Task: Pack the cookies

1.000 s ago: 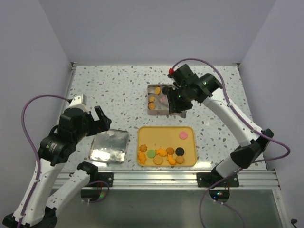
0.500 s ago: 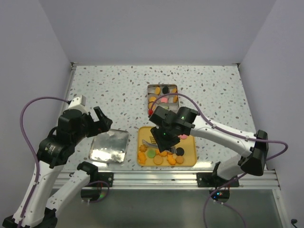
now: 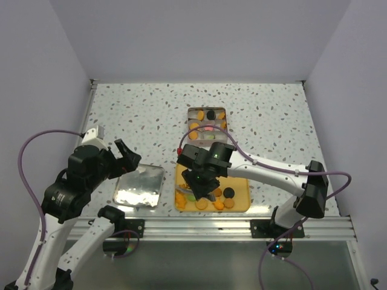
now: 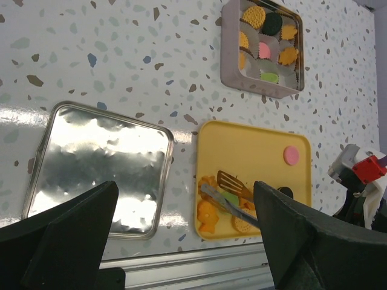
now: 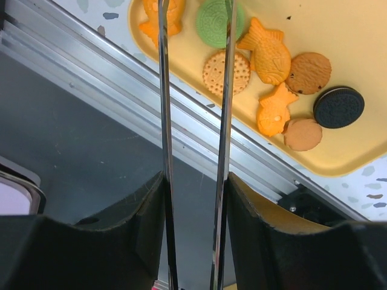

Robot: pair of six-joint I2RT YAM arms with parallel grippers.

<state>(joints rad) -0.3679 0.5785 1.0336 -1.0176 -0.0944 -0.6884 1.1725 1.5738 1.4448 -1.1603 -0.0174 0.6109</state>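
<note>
- Right gripper [image 5: 193, 235] partly closed, fingers [image 5: 91, 241] pressed against both arms of metal tongs [image 5: 227, 90], tongs held out over the near left part of the yellow tray [image 3: 242, 181]
- Tong arms apart, one on each side of a green cookie [image 5: 219, 21]; tips cut off in the wrist view, contact with it not clear
- Loose cookies [image 3: 228, 203] in a row along the tray's near edge: orange fish shapes, a tan round biscuit, brown rounds, a black sandwich disc [image 5: 338, 107]; a pink disc [image 4: 291, 155] alone near the far right corner
- More cookies in paper cups inside the open square tin [image 4: 228, 66], on the speckled table [image 3: 139, 109] just beyond the tray
- Left gripper [image 4: 184, 241] spread wide, holding nothing, poised above the shiny tin lid [image 4: 97, 163] lying flat left of the tray
</note>
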